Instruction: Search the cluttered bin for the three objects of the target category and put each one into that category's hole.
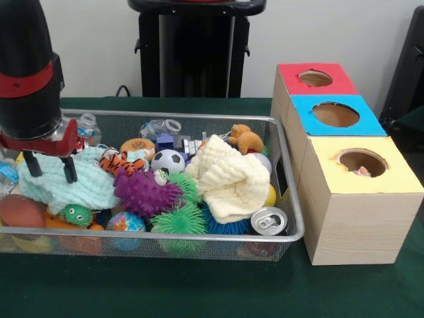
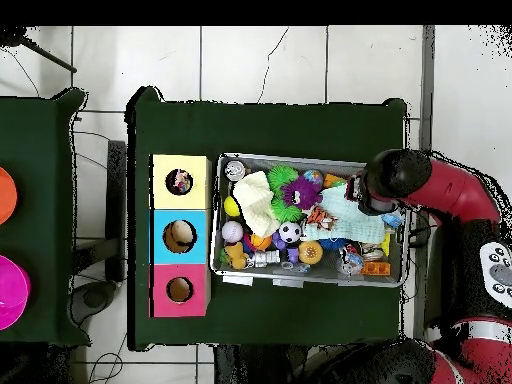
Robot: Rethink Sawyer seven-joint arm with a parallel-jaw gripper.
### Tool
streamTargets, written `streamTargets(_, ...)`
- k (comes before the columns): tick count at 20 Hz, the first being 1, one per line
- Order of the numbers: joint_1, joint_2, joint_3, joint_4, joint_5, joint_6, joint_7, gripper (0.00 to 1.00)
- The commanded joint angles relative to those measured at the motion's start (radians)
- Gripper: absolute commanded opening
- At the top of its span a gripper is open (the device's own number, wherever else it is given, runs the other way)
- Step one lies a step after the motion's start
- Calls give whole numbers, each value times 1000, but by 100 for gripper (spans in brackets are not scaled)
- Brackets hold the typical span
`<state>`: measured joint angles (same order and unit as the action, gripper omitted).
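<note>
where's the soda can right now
In the front view the soda can lies in the wire bin's near right corner, just below the cream cloth and close to the yellow-topped box.

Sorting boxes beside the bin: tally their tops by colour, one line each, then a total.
Red top: 1
Blue top: 1
Yellow top: 1
Total: 3 boxes, one round hole in each.

White tiled floor [image 2: 260, 60] under green table [image 2: 260, 125].
</note>
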<state>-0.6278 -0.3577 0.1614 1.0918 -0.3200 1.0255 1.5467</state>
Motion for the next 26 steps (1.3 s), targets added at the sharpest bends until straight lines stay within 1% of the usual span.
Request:
streamTargets(1,11,19,28,7,-46,-42,-46,100)
streamTargets(6,15,29,32,0,-48,-44,-33,100)
streamTargets(8,12,44,40,-14,-48,-42,-42,100)
streamTargets(10,11,59,43,-15,-53,-63,-45,100)
streamTargets(14,17,122,34,-22,-79,-161,-8,100)
streamTargets(15,15,141,36,-24,-87,-202,-3,100)
streamTargets(19,5,196,40,-22,-81,-291,17,100)
streamTargets(21,6,208,38,-29,-69,-286,14,100)
streamTargets(26,16,203,30,-37,-48,-232,9,100)
